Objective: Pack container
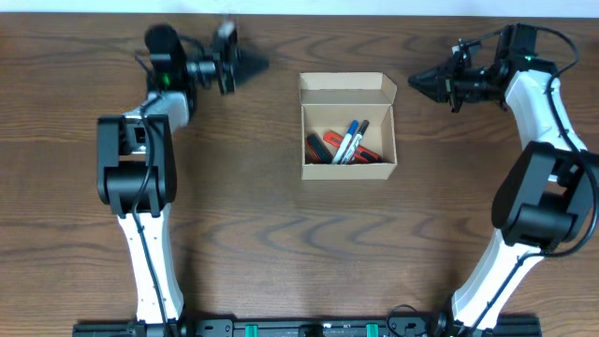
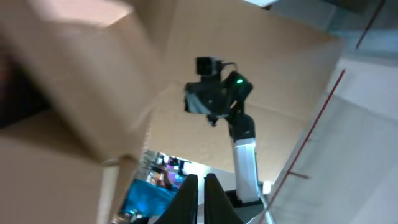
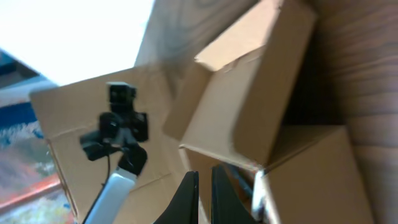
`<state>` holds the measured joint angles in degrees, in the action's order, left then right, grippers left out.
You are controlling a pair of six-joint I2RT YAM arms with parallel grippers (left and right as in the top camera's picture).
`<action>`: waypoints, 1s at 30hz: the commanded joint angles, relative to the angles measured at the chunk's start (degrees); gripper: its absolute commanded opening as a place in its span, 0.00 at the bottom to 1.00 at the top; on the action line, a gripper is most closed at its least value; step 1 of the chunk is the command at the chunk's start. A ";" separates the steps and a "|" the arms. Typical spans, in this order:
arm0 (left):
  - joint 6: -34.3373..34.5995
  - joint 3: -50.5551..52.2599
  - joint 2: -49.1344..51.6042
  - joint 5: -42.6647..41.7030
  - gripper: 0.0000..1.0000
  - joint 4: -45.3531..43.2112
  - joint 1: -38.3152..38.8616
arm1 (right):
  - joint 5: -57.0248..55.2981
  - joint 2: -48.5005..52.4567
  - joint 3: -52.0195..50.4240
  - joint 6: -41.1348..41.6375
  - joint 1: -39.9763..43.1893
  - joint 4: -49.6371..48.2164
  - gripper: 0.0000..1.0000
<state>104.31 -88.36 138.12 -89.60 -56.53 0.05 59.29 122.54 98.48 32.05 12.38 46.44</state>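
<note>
The container [image 1: 348, 170] is a small tan cardboard box at the table's middle, its flap lid [image 1: 344, 87] open toward the far side. A blue marker, a black marker, a red cutter and a dark eraser lie inside. My left gripper [image 1: 262, 65] is shut and empty, left of the lid and pointing at it, apart from the box. My right gripper [image 1: 415, 82] is shut and empty, just right of the lid and pointing left. The left wrist view shows the shut fingers [image 2: 202, 180] and the blurred box [image 2: 81, 81]. The right wrist view shows the shut fingers [image 3: 204, 177] below the box [image 3: 249, 106].
The brown wooden table [image 1: 281, 243] bears only the box. Both arm bases stand at the near edge. Each wrist view shows the opposite arm: the right arm [image 2: 217, 93] and the left arm [image 3: 118, 124].
</note>
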 commanded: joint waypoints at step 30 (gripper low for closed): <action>-44.50 4.15 -0.44 -1.07 0.25 12.98 -1.16 | -1.03 2.99 -0.02 -2.16 0.44 2.47 0.01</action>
<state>62.06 -83.90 138.21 -89.84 -43.68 -1.08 57.78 125.23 98.45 30.92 12.53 48.69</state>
